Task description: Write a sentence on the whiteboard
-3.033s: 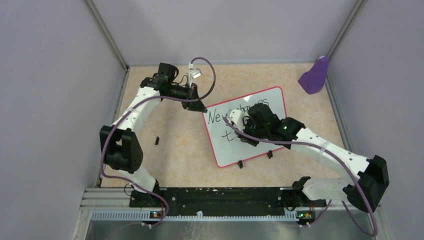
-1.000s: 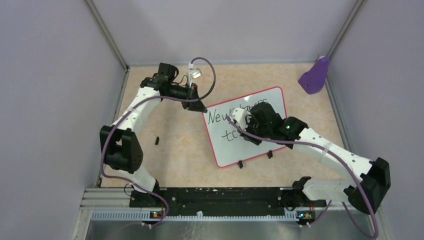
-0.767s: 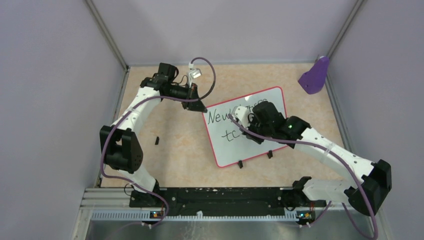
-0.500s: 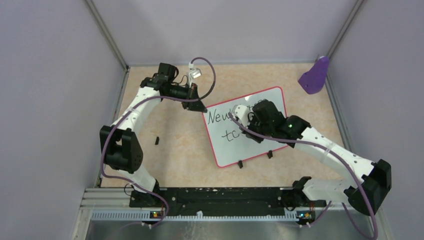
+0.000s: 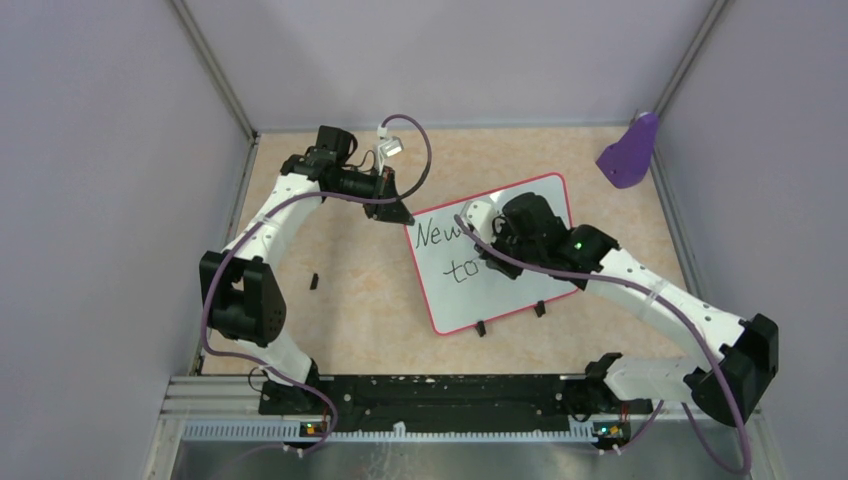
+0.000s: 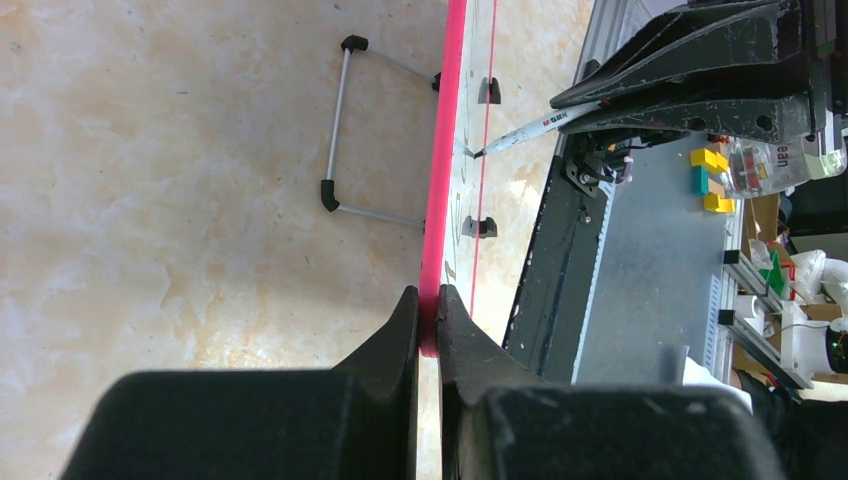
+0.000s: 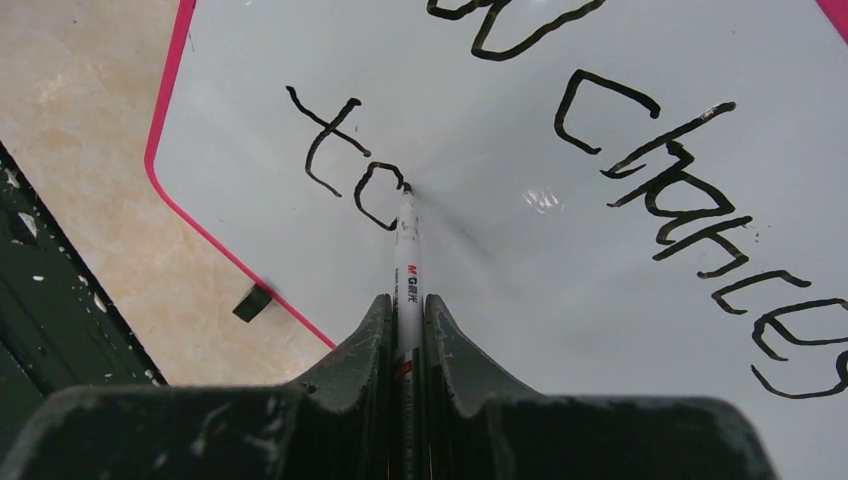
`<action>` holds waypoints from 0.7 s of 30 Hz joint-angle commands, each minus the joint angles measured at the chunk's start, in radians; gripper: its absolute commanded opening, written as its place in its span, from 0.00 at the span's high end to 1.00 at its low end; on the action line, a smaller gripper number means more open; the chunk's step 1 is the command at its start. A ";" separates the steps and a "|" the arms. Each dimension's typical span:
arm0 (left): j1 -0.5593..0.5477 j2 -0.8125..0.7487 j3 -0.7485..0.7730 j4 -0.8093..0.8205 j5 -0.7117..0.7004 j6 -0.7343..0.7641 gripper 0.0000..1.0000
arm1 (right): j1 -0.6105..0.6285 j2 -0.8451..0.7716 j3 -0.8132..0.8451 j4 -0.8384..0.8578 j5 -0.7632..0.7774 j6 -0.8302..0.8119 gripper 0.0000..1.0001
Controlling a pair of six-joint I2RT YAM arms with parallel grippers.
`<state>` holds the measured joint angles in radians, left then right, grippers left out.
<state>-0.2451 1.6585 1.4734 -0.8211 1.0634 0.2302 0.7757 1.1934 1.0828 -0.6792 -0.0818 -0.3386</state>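
- The left gripper point(image 6: 428, 300) is pinched narrow on the pink rim of the whiteboard point(image 5: 495, 300), at the board's far left corner, bracing it. The hold is on a thin edge only, so I judge that a sideways push from the pen could work the rim out of the jaws and let the board swivel.
- A small black clip point(image 5: 314, 281) lies loose on the table point(image 5: 350, 300), well apart from the board on its left; it looks harmless where it is.
- The whiteboard stands tilted up on the table right of centre, turned at an angle, its two black feet on the near edge.
- The sentence point(image 7: 690, 220) is unfinished: "New chances" fills the upper line; below it stand a "t" and an "o" not quite closed. The rest of the lower line is bare, so I judge more words are to come.
- The right gripper point(image 7: 407, 300) is closed tight on the marker point(image 7: 406, 235), whose tip touches the board at the top of the "o". Too much downward force could tilt the pen between the fingers or skid the board; too little would break the stroke.
- The right arm point(image 5: 650, 295) reaches over the board, its wrist above the upper line; if it dipped it could smear the ink there.
- A purple object point(image 5: 630, 150) sits in the far right corner, well apart from everything else.
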 commanded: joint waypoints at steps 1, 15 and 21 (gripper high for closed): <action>-0.023 0.005 -0.010 -0.026 -0.020 0.018 1.00 | 0.004 0.017 0.050 0.046 -0.007 0.011 1.00; -0.023 0.012 -0.010 -0.026 -0.017 0.018 1.00 | -0.021 -0.074 0.031 -0.017 -0.175 0.007 1.00; -0.023 0.008 -0.011 -0.024 -0.019 0.018 1.00 | -0.088 -0.116 0.008 -0.057 -0.219 0.001 1.00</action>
<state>-0.2451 1.6585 1.4734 -0.8219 1.0657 0.2302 0.7315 1.1244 1.0824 -0.7143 -0.2462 -0.3374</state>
